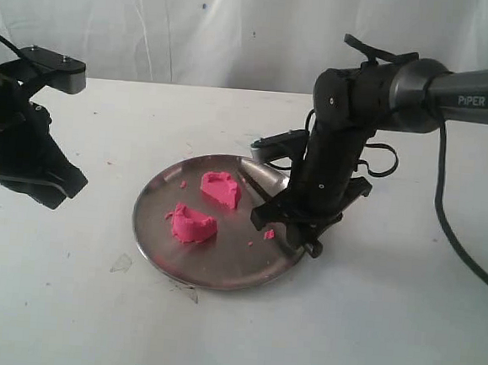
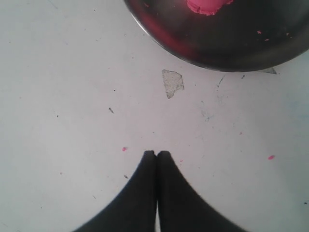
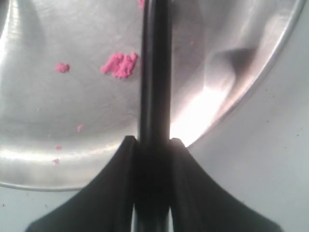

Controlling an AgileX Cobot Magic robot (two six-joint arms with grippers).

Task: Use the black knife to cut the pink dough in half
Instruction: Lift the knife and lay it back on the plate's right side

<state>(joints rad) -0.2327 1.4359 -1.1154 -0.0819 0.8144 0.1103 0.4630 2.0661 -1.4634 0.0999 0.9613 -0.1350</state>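
I am looking at the white table (image 1: 385, 329), which is filling about the lower three quarters of the exterior view. The right arm (image 1: 352, 98) is reaching in from the upper right of the frame and bending down to the centre, while the left arm (image 1: 18, 148) is hanging at the left edge, well apart from the work. A round steel plate (image 1: 221, 261) is lying at the centre. The pink dough is sitting on it as two rough chunks, one (image 1: 222, 187) in the upper middle of the plate and the other (image 1: 193, 225) lower left of it, with a bare gap between them. The black knife (image 3: 154, 72) is running from the plate's right rim up and left toward the upper chunk; I cannot tell if its tip is touching the dough. The right gripper (image 3: 153, 141) is clamping the knife between both fingers. The left gripper (image 2: 156, 153) is closed with the fingers pressing together, nothing between them, over bare table. A small crumb (image 3: 119, 64) is lying beside the blade, and a grey chipped patch in the table's surface is just outside the plate's lower left rim.
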